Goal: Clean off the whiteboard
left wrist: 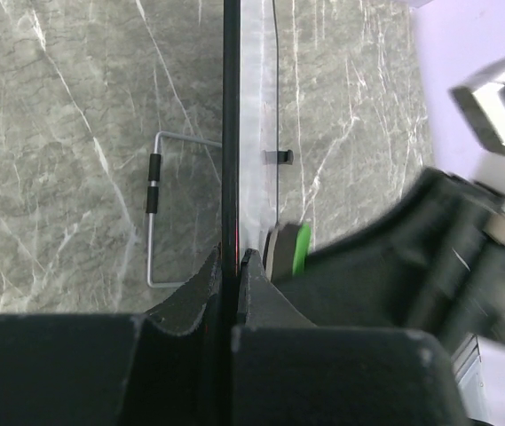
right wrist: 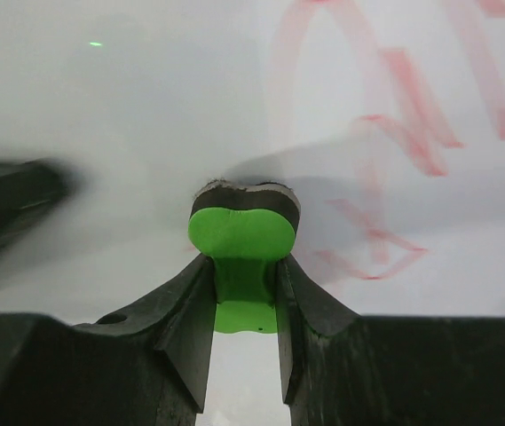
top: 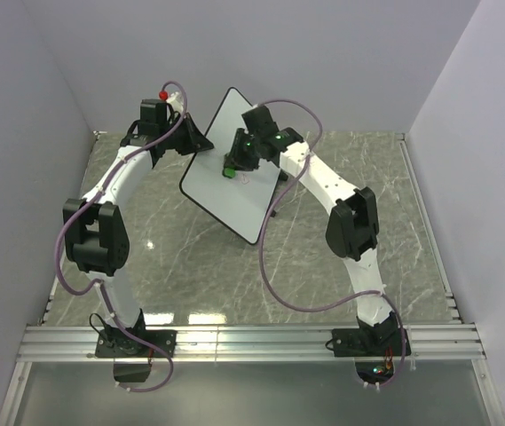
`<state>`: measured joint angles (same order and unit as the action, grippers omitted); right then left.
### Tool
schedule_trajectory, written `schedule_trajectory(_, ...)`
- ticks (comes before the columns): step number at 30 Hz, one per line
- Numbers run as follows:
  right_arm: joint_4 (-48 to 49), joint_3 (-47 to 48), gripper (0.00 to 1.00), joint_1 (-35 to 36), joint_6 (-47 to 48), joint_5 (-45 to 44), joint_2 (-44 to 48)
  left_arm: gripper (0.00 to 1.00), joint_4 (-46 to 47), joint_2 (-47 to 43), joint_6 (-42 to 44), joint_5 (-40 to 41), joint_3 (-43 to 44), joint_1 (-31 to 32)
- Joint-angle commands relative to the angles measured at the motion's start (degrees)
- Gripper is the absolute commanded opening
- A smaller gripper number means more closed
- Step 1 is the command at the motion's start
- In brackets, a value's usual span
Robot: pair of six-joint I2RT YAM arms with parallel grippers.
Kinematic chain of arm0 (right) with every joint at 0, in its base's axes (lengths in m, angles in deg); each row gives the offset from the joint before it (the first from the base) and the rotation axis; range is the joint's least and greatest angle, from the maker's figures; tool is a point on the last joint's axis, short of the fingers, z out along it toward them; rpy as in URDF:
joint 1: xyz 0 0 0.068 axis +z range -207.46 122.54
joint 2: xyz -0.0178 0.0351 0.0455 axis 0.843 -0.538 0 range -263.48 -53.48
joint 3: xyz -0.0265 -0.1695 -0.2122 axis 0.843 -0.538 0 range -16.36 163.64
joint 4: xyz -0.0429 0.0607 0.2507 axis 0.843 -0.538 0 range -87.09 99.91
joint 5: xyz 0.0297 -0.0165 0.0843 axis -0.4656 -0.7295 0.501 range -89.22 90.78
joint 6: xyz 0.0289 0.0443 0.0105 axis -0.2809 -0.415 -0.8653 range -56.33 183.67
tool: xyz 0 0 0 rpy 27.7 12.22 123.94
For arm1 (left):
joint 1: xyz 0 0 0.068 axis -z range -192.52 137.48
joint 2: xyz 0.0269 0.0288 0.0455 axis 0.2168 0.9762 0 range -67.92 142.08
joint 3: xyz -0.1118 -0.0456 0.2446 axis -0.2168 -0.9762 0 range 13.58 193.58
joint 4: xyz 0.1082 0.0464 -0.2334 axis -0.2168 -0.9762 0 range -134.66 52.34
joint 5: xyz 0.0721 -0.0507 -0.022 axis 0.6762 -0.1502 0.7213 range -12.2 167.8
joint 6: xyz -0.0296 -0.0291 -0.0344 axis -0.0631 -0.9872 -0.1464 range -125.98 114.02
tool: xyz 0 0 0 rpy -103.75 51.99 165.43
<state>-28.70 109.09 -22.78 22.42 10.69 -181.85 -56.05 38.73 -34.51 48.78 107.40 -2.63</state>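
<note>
The whiteboard [top: 225, 177] stands tilted above the middle of the table, white with a thin black edge. My left gripper [top: 194, 142] is shut on its upper left edge; in the left wrist view the board's edge [left wrist: 231, 133] runs straight up from between the jaws. My right gripper [top: 234, 164] is shut on the green eraser [right wrist: 244, 235], whose dark felt face presses against the board. Faded red scribbles [right wrist: 394, 133] cover the board to the right of the eraser. In the left wrist view the green eraser [left wrist: 301, 248] shows just beside the board.
A grey marble tabletop [top: 190, 257] lies under the board. A thin wire stand [left wrist: 154, 209] with a black sleeve rests on the table behind the board. Purple walls close in the back and sides. An aluminium rail [top: 252, 342] carries both arm bases at the near edge.
</note>
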Motion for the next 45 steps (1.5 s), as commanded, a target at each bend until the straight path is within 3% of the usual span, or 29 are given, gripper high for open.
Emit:
schedule_trajectory(1, -3.57, -6.17, 0.00, -1.10, 1.88, -2.96, -2.84, 0.00, -8.77, -0.13, 5.24, -3.15, -1.80, 6.46)
schedule_trajectory(7, -4.45, -10.84, 0.00, -2.07, 3.72, -4.11, -3.19, 0.00, -9.47, 0.58, 5.51, -3.15, -0.66, 6.54)
schedule_trajectory(17, -5.96, 4.87, 0.00, 0.65, 2.15, 2.21, -5.39, 0.00, -9.47, 1.81, 5.59, -3.94, -0.39, 6.46)
schedule_trajectory(24, -0.50, 8.41, 0.00, 4.08, -1.90, 7.14, -1.09, 0.00, -8.86, 2.07, 5.42, -5.08, -0.65, 6.11)
schedule_trajectory(31, -1.73, 2.62, 0.00, 3.38, 0.12, 6.27, -1.00, 0.00, -9.64, 2.07, 5.59, -4.56, 0.31, 6.02)
schedule_trajectory(38, 0.20, -14.08, 0.00, -3.03, -4.27, 5.47, -0.21, 0.00, -9.47, 0.93, 5.51, -4.38, 0.22, 5.75)
schedule_trajectory(45, -2.61, -11.64, 0.00, -2.60, -1.37, 1.86, -1.17, 0.00, -9.73, 1.10, 5.59, -4.30, 0.75, 5.49)
